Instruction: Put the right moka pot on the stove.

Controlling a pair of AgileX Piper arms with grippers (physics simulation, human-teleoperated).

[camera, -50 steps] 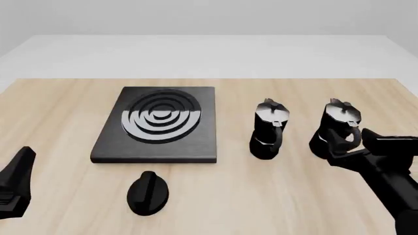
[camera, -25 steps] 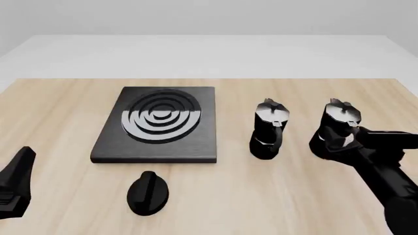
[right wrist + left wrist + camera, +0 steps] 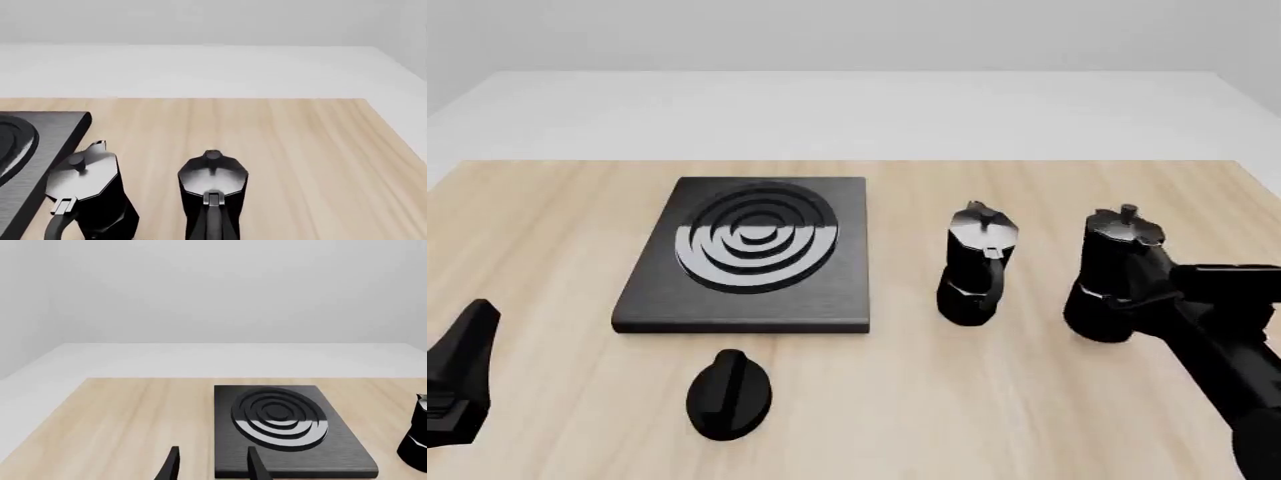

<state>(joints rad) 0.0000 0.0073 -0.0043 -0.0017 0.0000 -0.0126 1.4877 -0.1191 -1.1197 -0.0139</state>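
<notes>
The right moka pot [image 3: 1110, 275] is glossy black and upright at the table's right, its handle toward me. In the right wrist view it [image 3: 212, 192] sits at the bottom centre. My right gripper [image 3: 1148, 292] is at its handle and looks shut on it. The fingers do not show in the right wrist view. The stove [image 3: 754, 255], a flat black slab with silver-grey rings, lies left of centre. It also shows in the left wrist view [image 3: 287, 425] and the right wrist view [image 3: 27, 150]. My left gripper [image 3: 461, 370] is open and empty at the near left, its fingers [image 3: 173, 462] apart.
A second black moka pot [image 3: 974, 265] stands between the stove and the right pot, close to the path between them. It also shows in the right wrist view [image 3: 87, 197] and the left wrist view [image 3: 417, 440]. A small black oval knob [image 3: 727, 393] lies in front of the stove.
My right gripper closed in on the right pot's handle. The pot has shifted slightly right and toward me and looks larger. The left arm has not moved.
</notes>
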